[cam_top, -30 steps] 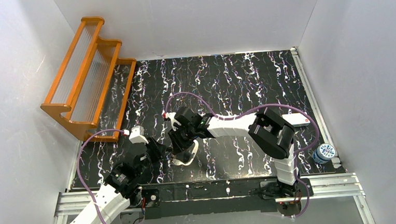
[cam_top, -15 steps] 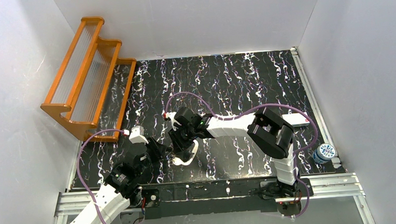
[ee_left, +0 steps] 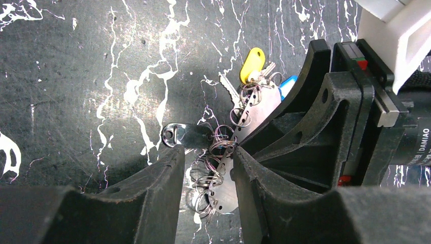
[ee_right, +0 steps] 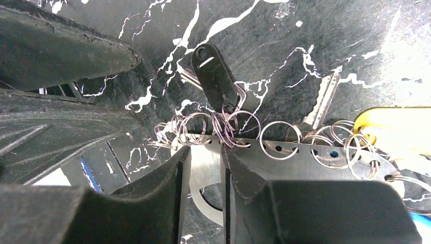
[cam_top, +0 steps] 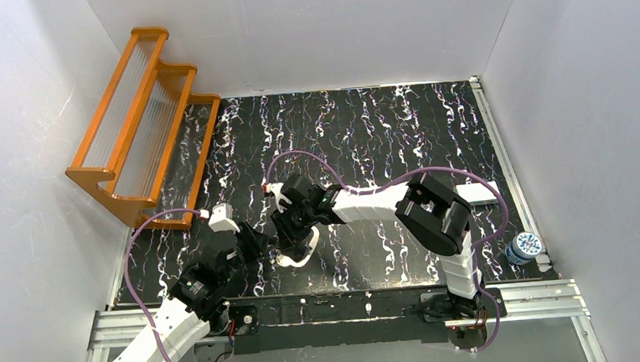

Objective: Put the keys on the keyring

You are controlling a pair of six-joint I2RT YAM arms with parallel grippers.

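1. Keyring (ee_left: pixel 256 109): flat silver strip with 1 row of holes along an edge, lying on the black, white-veined table (cam_top: pixel 364 128). Many thin wire rings (ee_right: pixel 277 140) threaded through the holes.
2. Right gripper (ee_right: pixel 205 157): directly over the keyring, its 2 fingers apart above the strip, not clamped on it.
3. Left gripper (ee_left: pixel 207 152): at the keyring's end nearest the left arm, fingers apart. Beyond the gap, the strip's end and some rings, with the strip touching neither finger.
4. Yellow key (ee_left: pixel 252 62): at the opposite end of the keyring, touching the rings there. Cannot tell if threaded on.
5. Blue key (ee_left: pixel 288 84): just beside the same end of the keyring, mostly hidden behind the right gripper.
6. Dark oval piece (ee_right: pixel 216 76): just beside the keyring's holed edge, 1 end touching the rings.
7. Orange rack (cam_top: pixel 141 116): well apart from the keyring, to the far left.
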